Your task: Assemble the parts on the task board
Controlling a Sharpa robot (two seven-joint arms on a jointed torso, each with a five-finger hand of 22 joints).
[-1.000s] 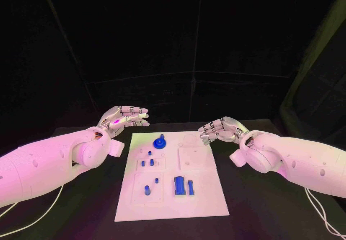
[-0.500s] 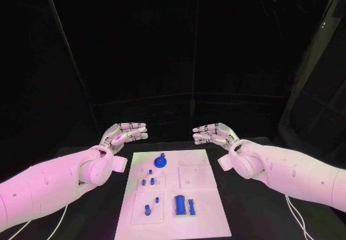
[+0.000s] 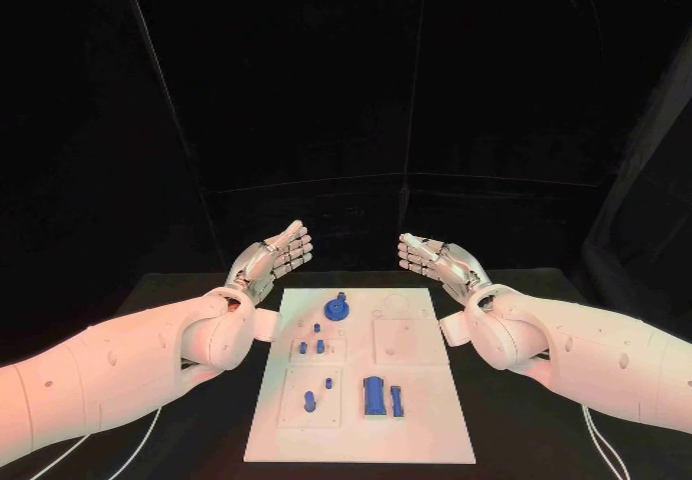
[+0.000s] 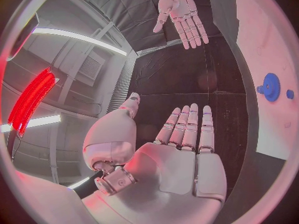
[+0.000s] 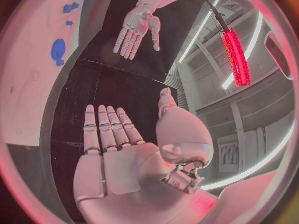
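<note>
1. White task board (image 3: 418, 420) lies at the table centre, long axis running from 6 o'clock to 12 o'clock, so both arms reach it evenly.
2. Nearest, toward 6 o'clock, a large blue block (image 3: 375, 395) and a slim blue peg (image 3: 398, 402) sit side by side; a small blue piece (image 3: 309, 401) lies at their 9 o'clock.
3. Mid-board, 3 short blue pins (image 3: 316, 346) cluster left of centre.
4. Farther, toward 12 o'clock, a round blue gear (image 3: 336, 307) sits on the board. Whether any part is seated or loose cannot be judged.
5. Left hand (image 3: 274, 257) at 11 o'clock and right hand (image 3: 438, 260) at 1 o'clock hover beyond the board's far edge, fingers straight and released, grasping nothing, clear of all parts.
6. No brand, label or writing is legible.
</note>
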